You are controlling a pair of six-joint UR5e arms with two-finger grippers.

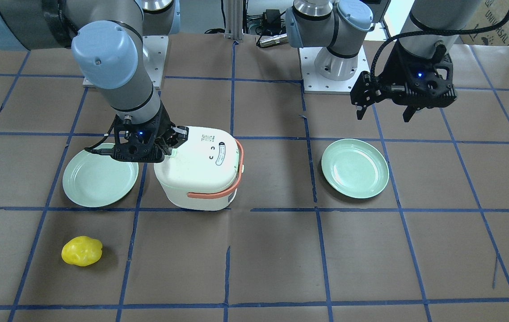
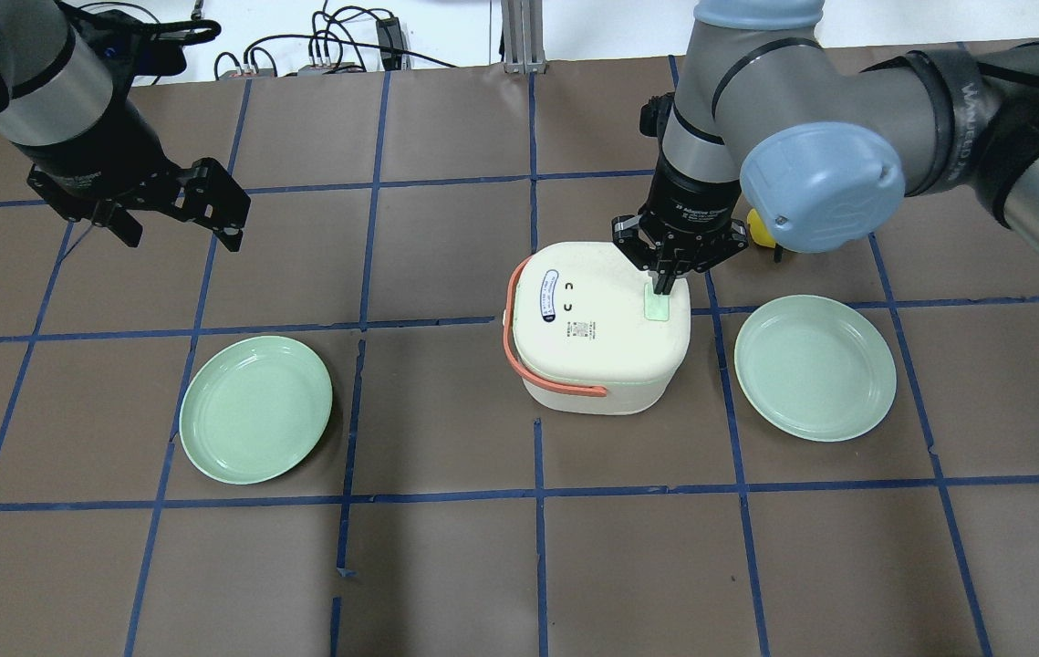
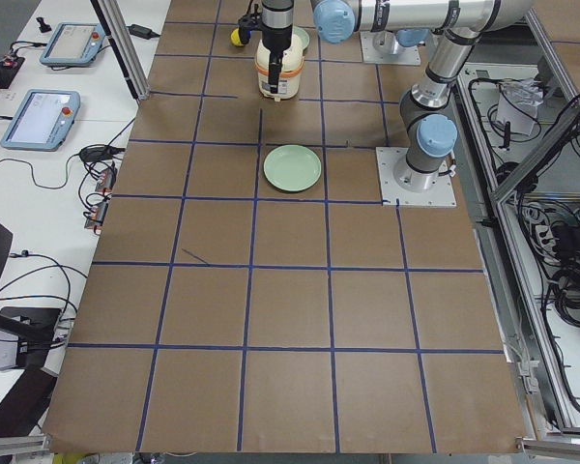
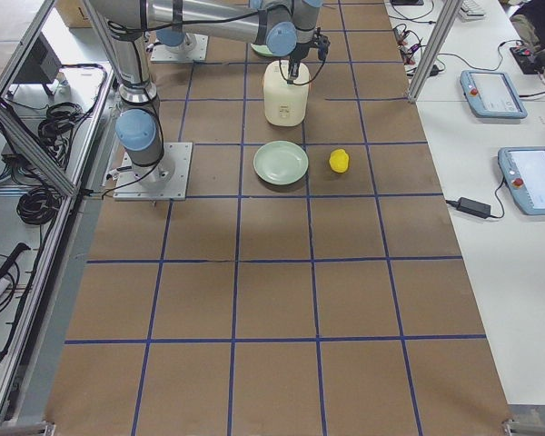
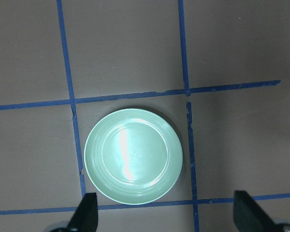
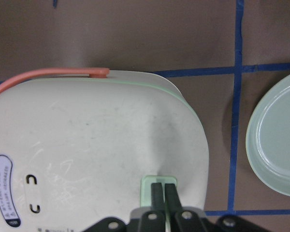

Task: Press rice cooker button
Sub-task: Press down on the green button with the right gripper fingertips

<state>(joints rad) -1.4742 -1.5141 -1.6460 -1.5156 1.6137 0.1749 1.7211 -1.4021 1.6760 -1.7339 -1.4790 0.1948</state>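
1. The right wrist camera gives the closest look. The right pincer (image 6: 163, 193) is clenched, its two fingers pressed flat together, and the tips are set on the button (image 6: 158, 178), a pale mint pad at the very rim of the rice cooker (image 6: 96, 145) lid.
2. From overhead you can place that pad. It is on the lid's edge facing the right plate (image 2: 815, 367), opposite the coral handle (image 2: 508, 328) and well away from the oval label strip (image 2: 547, 297).
3. From across the bench (image 1: 272, 259), the right wrist covers nearly all of the button. That view does show a lumpy yellow object (image 1: 82, 251) in full, which overhead only peeks out from behind the arm's blue joint cap.
4. The left pincer (image 2: 181, 235) is released and grasps nothing. Its own camera looks straight down on the left plate (image 5: 133, 155), framed between the spread fingertips.
5. The cooker stands between the two plates. A narrow strip of bare bench separates it from the right plate, and the left plate lies well apart.
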